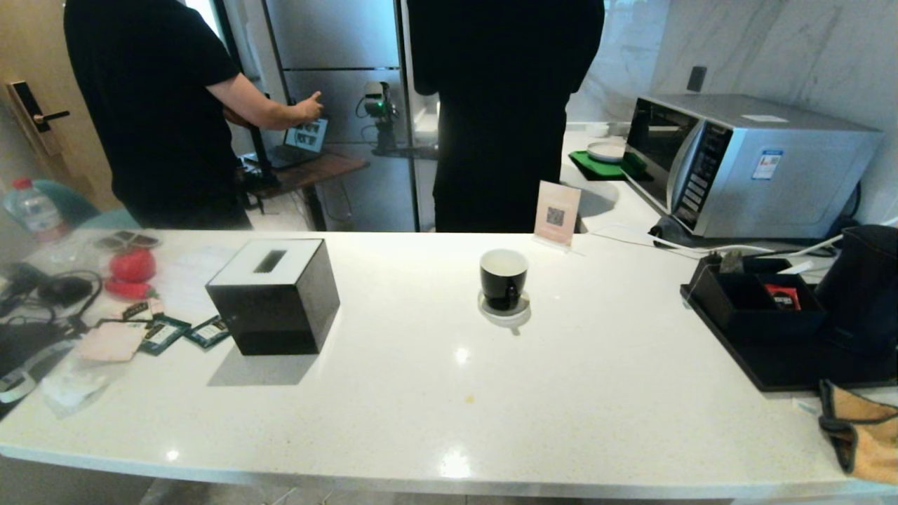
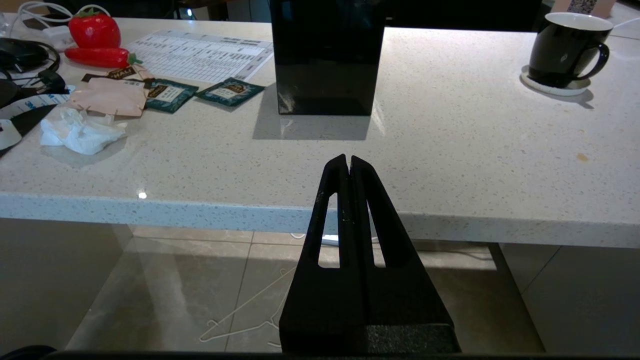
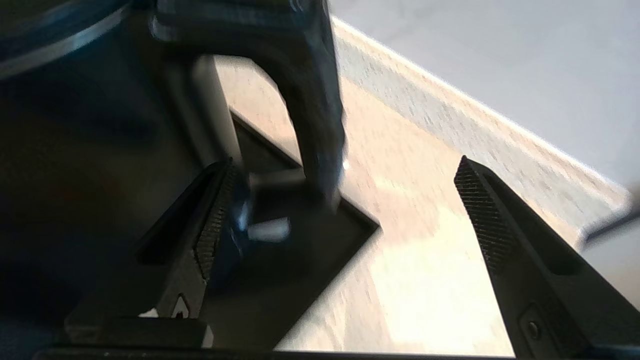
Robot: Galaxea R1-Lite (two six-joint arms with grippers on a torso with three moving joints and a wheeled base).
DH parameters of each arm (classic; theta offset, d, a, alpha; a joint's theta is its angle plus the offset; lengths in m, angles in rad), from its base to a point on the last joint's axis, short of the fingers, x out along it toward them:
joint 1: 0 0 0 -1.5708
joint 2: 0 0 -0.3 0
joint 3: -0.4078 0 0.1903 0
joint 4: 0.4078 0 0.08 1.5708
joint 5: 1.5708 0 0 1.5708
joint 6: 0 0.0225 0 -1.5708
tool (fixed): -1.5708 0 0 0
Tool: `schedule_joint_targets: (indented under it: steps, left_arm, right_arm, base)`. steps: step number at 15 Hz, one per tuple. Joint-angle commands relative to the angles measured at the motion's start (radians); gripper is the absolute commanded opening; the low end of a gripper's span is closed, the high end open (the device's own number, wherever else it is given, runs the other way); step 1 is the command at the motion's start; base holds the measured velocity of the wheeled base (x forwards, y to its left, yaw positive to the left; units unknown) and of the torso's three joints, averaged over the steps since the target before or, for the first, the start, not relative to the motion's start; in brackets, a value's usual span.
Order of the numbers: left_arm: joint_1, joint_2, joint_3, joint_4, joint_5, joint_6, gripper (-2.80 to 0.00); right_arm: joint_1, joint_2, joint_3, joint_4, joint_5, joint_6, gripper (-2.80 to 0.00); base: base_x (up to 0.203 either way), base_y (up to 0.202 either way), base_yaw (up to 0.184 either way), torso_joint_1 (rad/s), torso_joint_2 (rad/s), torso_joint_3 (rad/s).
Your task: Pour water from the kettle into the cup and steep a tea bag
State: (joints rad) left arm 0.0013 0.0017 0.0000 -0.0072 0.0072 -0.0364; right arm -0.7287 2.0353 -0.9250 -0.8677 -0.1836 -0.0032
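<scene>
Matte black, the kettle (image 1: 864,287) is seen on its tray (image 1: 772,365); the right claw (image 3: 345,210) is spread wide beside its handle (image 3: 310,100).

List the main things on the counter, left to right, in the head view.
Red strawberry-shaped toy → dark teal tea bag packets → black cube tissue box → glossy black cup on white saucer → black tray → matte black kettle.

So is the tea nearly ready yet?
Not yet. The cup already sits on its saucer mid-counter, but whether it holds any water cannot be told, and no tea bag shows in it. Right now the right gripper is open beside the kettle handle, gripping nothing. The left gripper is shut, parked in front of the counter edge. Pouring and steeping are left.
</scene>
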Motion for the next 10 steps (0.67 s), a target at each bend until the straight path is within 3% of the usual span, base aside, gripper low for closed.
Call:
schedule_joint_targets:
  steps: [1,2,3,10]
  left_arm:
    - [0.000,0.001,0.000,0.000,0.000,0.000,-2.80]
    - [0.000,0.001,0.000,0.000,0.000,0.000,-2.80]
    - [0.000,0.001,0.000,0.000,0.000,0.000,-2.80]
    - [0.000,0.001,0.000,0.000,0.000,0.000,-2.80]
  right_arm:
    - [0.001,-0.092,0.083,-0.005,0.001,-0.001,0.00]
    - [0.001,-0.126,0.120,-0.005,0.007,-0.002,0.00]
    - [0.001,-0.158,0.154,-0.005,0.022,-0.004,-2.80]
    - [0.004,-0.412,0.380,0.010,0.108,-0.037,-2.80]
  base:
    - [0.000,0.000,0.000,0.000,0.00,0.000]
    - [0.000,0.000,0.000,0.000,0.00,0.000]
    - [0.000,0.000,0.000,0.000,0.00,0.000]
    - [0.000,0.000,0.000,0.000,0.00,0.000]
